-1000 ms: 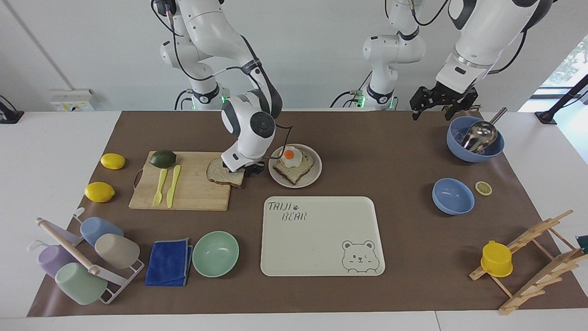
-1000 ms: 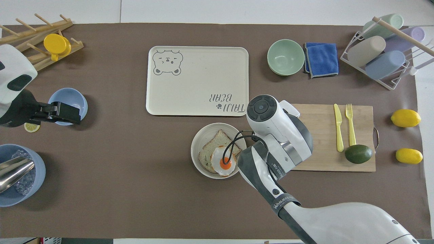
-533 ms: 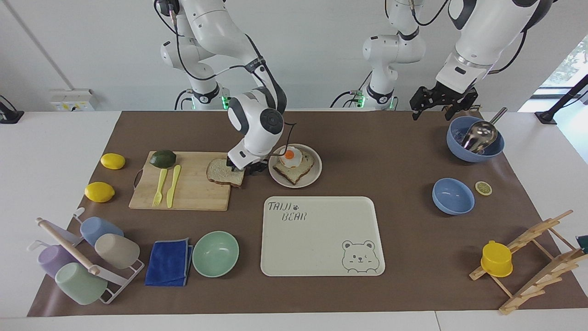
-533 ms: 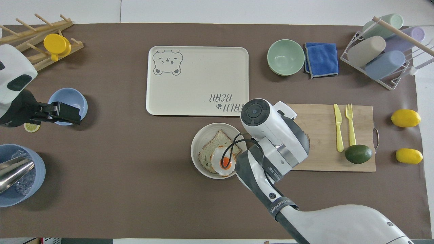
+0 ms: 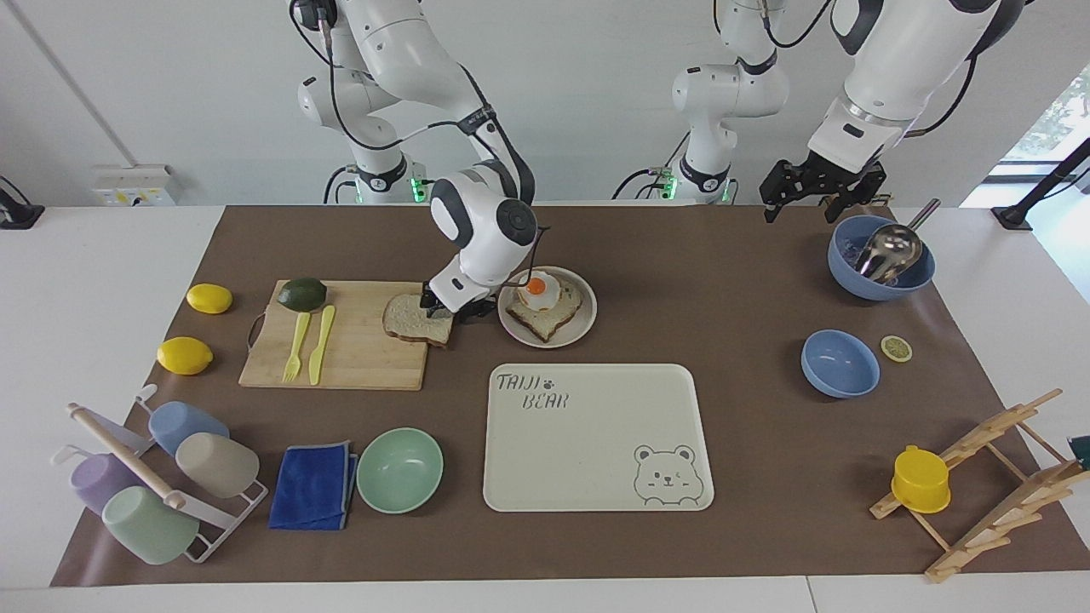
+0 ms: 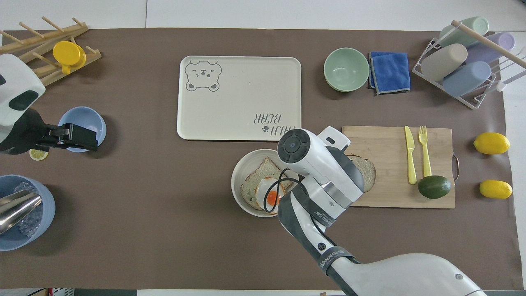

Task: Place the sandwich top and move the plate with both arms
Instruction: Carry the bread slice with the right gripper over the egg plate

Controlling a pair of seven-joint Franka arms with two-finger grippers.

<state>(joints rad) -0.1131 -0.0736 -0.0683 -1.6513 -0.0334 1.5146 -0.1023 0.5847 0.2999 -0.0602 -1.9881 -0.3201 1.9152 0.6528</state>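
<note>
The sandwich top point(image 5: 413, 319) is a plain bread slice lying on the end of the wooden cutting board point(image 5: 341, 353) that is toward the plate; it also shows in the overhead view point(image 6: 367, 177). My right gripper point(image 5: 456, 312) is down at the slice's edge beside the plate. The wrist hides it in the overhead view. The round beige plate point(image 5: 582, 328) holds a toast slice with a fried egg point(image 5: 543, 300). My left gripper point(image 5: 802, 211) is open and empty and waits in the air near the small blue bowl.
A cream bear-printed tray point(image 5: 596, 460) lies farther from the robots than the plate. A mint bowl point(image 5: 399, 470), blue cloth point(image 5: 313, 487) and cup rack point(image 5: 162, 477) sit farther out. A small blue bowl point(image 5: 840, 364), lemons point(image 5: 184, 355) and avocado point(image 5: 301, 295) lie about.
My right arm's wrist has swung toward the plate, uncovering part of the bread slice in the overhead view. The slice has not moved. The left arm is still.
</note>
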